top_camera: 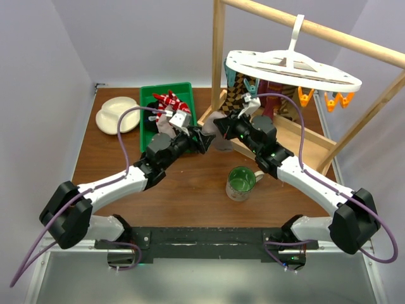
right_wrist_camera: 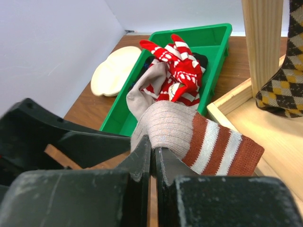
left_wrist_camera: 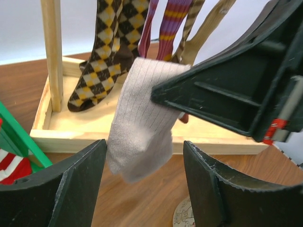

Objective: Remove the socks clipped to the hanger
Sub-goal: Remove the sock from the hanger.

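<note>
Grey ribbed sock point(right_wrist_camera: 161, 123) with a brown-and-white banded cuff is seen pinched in the right gripper point(right_wrist_camera: 152, 142). Its jaws are pressed fully together on the fabric just behind the cuff. In the right wrist view the cuff is spread out past the fingers toward the wooden base, and the foot end is draped the other way.

In the left wrist view that foot end hangs between the fingers point(left_wrist_camera: 75, 184) of the left gripper point(left_wrist_camera: 144, 151). This claw is held wide apart and has hold of nothing. The sock is noted close against one finger, with a clear gap to the other. Whether fabric and finger touch cannot be told.

From above, both grippers are found tip to tip over the table point(top_camera: 190, 196), in front of the wooden frame point(top_camera: 218, 63) and below the near left rim of the hanger point(top_camera: 291, 66). The white oval hanger is hung by its hook from the frame's top pole.

Checkered socks point(left_wrist_camera: 102, 61) in brown and yellow, a purple striped sock point(left_wrist_camera: 170, 23) and a tan sock point(left_wrist_camera: 208, 28) are seen hanging behind the grey one. Their toes are down near the frame's base. Orange clips point(top_camera: 329, 100) are noted along the hanger's right-hand rim.

Red-and-white socks point(right_wrist_camera: 177, 66) are heaped in the green bin point(right_wrist_camera: 213, 38), left of the frame. A white plate point(top_camera: 117, 115) is set just left of the bin, and a green mug point(top_camera: 240, 182) is stood on the table beside the right arm.
</note>
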Controlling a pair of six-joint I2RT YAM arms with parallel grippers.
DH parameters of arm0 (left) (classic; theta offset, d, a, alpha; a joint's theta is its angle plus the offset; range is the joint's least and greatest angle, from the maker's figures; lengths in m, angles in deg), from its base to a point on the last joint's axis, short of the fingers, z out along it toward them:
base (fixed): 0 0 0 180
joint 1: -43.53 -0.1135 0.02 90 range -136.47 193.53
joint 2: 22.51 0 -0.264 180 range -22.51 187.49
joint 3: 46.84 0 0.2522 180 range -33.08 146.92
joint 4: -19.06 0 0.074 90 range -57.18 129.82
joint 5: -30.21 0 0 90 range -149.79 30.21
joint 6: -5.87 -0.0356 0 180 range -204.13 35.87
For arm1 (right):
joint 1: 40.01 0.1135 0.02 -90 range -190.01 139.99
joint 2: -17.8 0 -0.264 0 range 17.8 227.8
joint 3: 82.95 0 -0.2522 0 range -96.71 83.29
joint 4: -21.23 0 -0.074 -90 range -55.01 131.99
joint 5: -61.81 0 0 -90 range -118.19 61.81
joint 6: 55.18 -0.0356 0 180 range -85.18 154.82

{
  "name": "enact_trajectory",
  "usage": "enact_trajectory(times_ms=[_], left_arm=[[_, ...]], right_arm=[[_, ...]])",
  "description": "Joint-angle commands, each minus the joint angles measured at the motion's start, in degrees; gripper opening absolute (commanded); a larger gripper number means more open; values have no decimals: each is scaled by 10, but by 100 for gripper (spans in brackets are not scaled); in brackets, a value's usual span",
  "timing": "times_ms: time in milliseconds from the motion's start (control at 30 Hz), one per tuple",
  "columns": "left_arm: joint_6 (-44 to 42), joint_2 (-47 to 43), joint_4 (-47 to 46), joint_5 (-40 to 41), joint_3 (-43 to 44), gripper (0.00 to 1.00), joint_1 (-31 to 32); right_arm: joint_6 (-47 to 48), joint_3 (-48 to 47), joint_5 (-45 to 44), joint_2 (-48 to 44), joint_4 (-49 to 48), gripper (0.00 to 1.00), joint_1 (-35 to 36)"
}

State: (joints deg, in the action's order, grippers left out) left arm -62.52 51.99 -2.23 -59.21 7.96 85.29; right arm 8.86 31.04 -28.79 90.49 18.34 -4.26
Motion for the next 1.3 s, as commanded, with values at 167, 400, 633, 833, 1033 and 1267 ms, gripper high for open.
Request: enact_trajectory(times_ms=[167, 400, 633, 833, 1033, 1267], left_arm=[[-14, 33, -60, -3, 35, 75, -2], [-15, 57, -71, -36, 60, 75, -2], [-8, 71, -76, -44, 62, 65, -2], [-8, 69, -66, -18, 68, 30, -2], [19, 37, -21, 91, 68, 0, -2], [43, 20, 78, 210, 113, 0, -42]], right_arm=[[-10, -20, 24, -19, -5, 0, 4], [-22, -22, 38, -18, -8, 0, 4], [-30, -27, 46, -21, -8, 0, 5], [-35, -29, 49, -20, -9, 0, 7], [-37, -28, 38, -20, -7, 46, 8], [-34, -20, -22, -47, 31, 70, 7]])
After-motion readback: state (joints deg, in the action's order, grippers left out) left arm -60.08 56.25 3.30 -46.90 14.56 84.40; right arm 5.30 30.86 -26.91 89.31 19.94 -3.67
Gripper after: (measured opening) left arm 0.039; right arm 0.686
